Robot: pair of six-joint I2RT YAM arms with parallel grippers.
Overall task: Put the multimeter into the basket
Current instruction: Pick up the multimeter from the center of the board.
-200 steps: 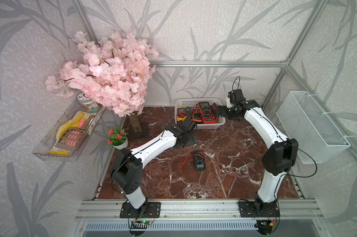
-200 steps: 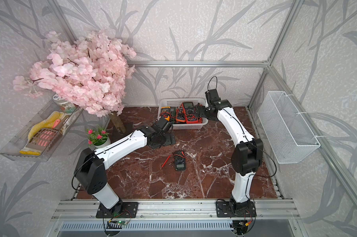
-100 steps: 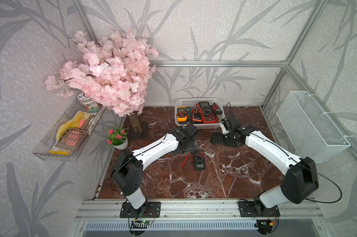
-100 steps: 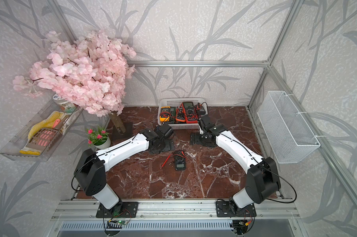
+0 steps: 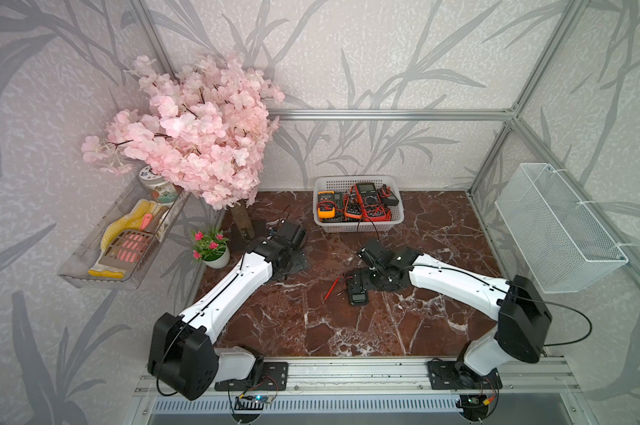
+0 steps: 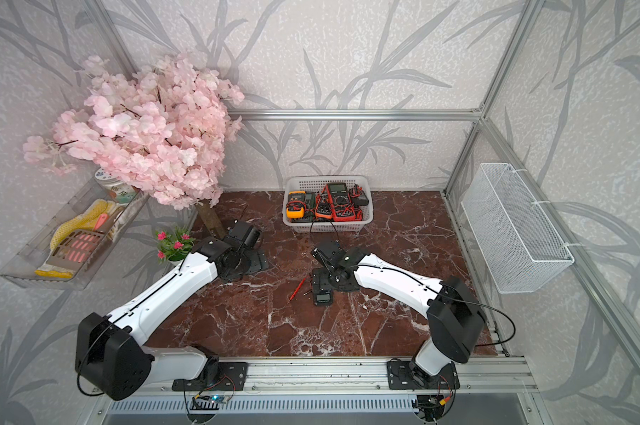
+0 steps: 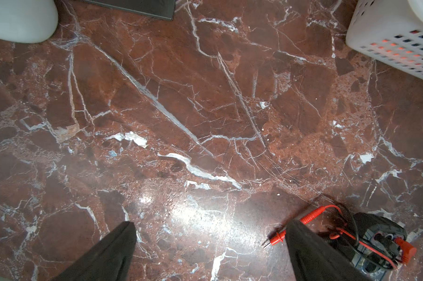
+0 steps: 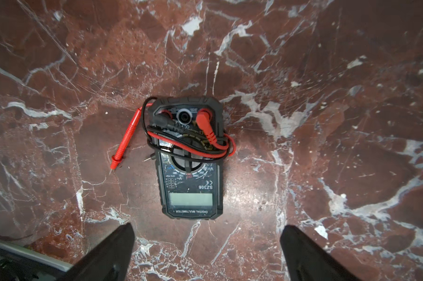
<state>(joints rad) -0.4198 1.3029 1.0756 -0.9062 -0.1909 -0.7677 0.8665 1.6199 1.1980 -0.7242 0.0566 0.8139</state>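
- Above the black SZ308 multimeter [image 8: 191,170], the right gripper [image 8: 206,228] hangs with jaws spread wide, gripping nothing, fingers clear of the case;
- beside the multimeter, toward the potted pink flowers [image 5: 209,244], the left gripper [image 7: 211,223] is likewise spread and empty over the marble tabletop [image 7: 205,97];
- the multimeter lies face up on the marble, test leads [image 8: 191,148] coiled on its dial; its red probe [image 8: 126,141] rests just beside it;
- behind the multimeter, well apart, stands the white perforated basket [image 5: 359,227], holding an orange meter [image 5: 326,210] and a red meter [image 5: 366,200].
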